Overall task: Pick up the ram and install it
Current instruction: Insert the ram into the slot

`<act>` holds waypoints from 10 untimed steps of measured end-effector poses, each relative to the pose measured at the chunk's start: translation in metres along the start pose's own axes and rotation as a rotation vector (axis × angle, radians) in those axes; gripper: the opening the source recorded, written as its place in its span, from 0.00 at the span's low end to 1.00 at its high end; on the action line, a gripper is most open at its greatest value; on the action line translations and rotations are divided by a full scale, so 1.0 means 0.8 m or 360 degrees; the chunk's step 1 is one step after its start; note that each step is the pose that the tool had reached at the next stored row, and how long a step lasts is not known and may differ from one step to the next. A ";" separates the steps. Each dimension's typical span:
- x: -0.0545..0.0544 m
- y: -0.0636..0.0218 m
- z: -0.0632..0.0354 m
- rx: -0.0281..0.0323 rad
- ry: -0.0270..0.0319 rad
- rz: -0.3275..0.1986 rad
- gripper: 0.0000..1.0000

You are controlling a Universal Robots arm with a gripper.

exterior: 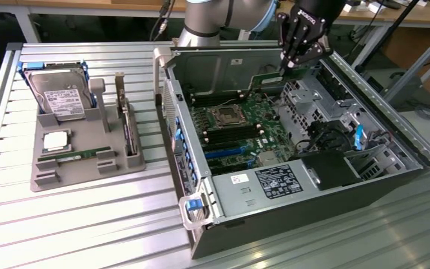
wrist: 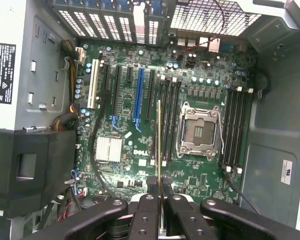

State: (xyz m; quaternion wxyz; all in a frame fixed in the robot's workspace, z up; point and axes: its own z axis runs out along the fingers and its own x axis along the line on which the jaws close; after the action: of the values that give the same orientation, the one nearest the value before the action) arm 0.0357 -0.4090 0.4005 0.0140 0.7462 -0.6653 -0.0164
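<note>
While the ram (wrist: 159, 142) hangs edge-on in the wrist view, I read it as a light, stiff, thin board, brittle if twisted, with chips that want no side load. The gripper (wrist: 159, 197) pinches it across its flat faces, fingers (wrist: 145, 212) closed onto the upper edge and the contact edge pointing down. That looks to me like the right hold: top edge, off the contacts. The stick sits above the motherboard (wrist: 121, 107), apparently clear of it. It lines up lengthwise with the black memory slots (wrist: 169, 117) beside the empty processor socket (wrist: 199, 131); which slot, I cannot tell. In the exterior view the gripper is above the open computer case (exterior: 223, 64), near its far wall. The grey tray (exterior: 88, 168) lies well apart, on the exterior view's left.
</note>
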 end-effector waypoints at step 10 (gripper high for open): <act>0.000 0.000 0.006 0.00000 0.00000 0.0000 0.13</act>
State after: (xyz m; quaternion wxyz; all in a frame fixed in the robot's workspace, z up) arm 0.0357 -0.4090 0.3959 0.0140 0.7462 -0.6653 -0.0164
